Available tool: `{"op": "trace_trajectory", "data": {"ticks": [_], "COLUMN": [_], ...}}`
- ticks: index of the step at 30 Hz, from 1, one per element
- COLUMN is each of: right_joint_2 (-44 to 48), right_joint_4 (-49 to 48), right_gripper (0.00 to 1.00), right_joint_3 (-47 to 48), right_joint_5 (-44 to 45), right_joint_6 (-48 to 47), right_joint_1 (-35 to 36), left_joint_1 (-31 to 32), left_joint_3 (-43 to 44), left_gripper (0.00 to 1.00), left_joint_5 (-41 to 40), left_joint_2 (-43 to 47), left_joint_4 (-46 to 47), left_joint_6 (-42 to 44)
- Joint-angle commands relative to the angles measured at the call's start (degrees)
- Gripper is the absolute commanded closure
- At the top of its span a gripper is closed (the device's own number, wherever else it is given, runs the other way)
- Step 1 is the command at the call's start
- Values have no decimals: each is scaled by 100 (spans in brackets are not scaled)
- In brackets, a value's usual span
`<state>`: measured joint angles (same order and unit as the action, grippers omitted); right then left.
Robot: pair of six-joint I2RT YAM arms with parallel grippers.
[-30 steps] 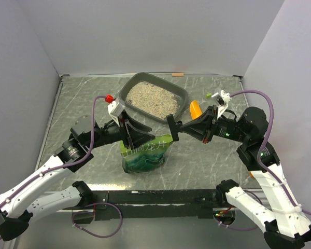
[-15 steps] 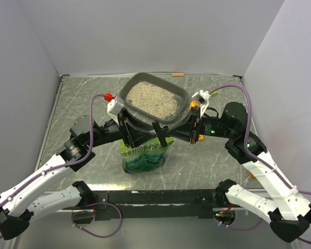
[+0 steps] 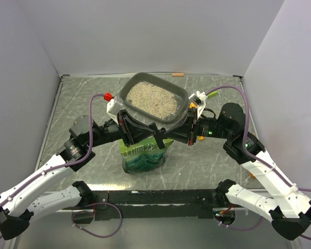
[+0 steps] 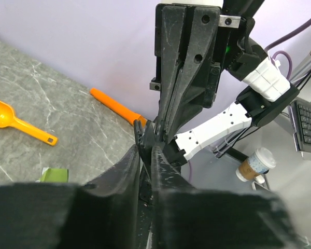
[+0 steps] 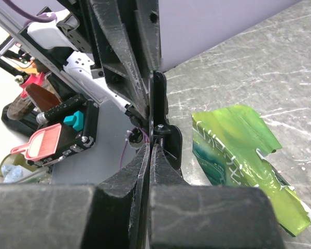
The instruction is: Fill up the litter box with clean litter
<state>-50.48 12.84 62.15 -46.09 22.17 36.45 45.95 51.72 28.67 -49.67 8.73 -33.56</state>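
Note:
The dark-grey litter box (image 3: 125, 91) stands at the back centre, holding a bed of beige-grey clean litter (image 3: 153, 98). The green glossy bag (image 3: 144, 155) sits on the table in front of it, and its torn top shows in the right wrist view (image 5: 233, 140). My left gripper (image 3: 146, 136) and right gripper (image 3: 156, 129) point at each other just above the bag's top, tips almost touching. In the left wrist view my left gripper (image 4: 145, 151) is closing on a small black piece held out by my right gripper. In the right wrist view my right gripper (image 5: 149, 148) is shut on this black piece.
An orange scoop (image 4: 10, 120) lies on the table right of the litter box, mostly hidden behind my right arm in the top view (image 3: 194, 106). An orange handle (image 4: 116, 108) lies by the right wall. Grey walls close in the table on three sides.
My right arm has swung left from beside the orange scoop until its shut fingers meet my left gripper over the bag. My left arm has hardly moved.

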Motion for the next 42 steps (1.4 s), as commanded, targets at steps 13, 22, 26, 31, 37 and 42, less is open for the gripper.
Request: {"op": "trace_trajectory", "data": {"ticks": [13, 22, 26, 31, 37, 42], "right_joint_2": [-85, -94, -67, -164, -269, -375], "right_joint_4": [499, 1265, 1160, 835, 448, 386], "right_gripper": [58, 43, 41, 41, 39, 36], "right_joint_3": [429, 913, 834, 711, 579, 518], "right_joint_5": [-24, 126, 83, -347, -673, -762], "right_joint_6": [-503, -1066, -1136, -1022, -811, -802], "right_joint_1": [170, 152, 161, 170, 179, 205], "left_joint_1": [10, 1, 1, 10, 1, 1], "left_joint_3": [39, -101, -154, -163, -163, -136], "left_gripper": [99, 99, 99, 99, 99, 99], "left_joint_5": [69, 60, 227, 446, 658, 728], "left_joint_2": [177, 484, 546, 537, 502, 502], "left_joint_4": [-134, -399, -302, -144, -21, 58], "left_joint_6": [288, 359, 306, 210, 122, 95]}}
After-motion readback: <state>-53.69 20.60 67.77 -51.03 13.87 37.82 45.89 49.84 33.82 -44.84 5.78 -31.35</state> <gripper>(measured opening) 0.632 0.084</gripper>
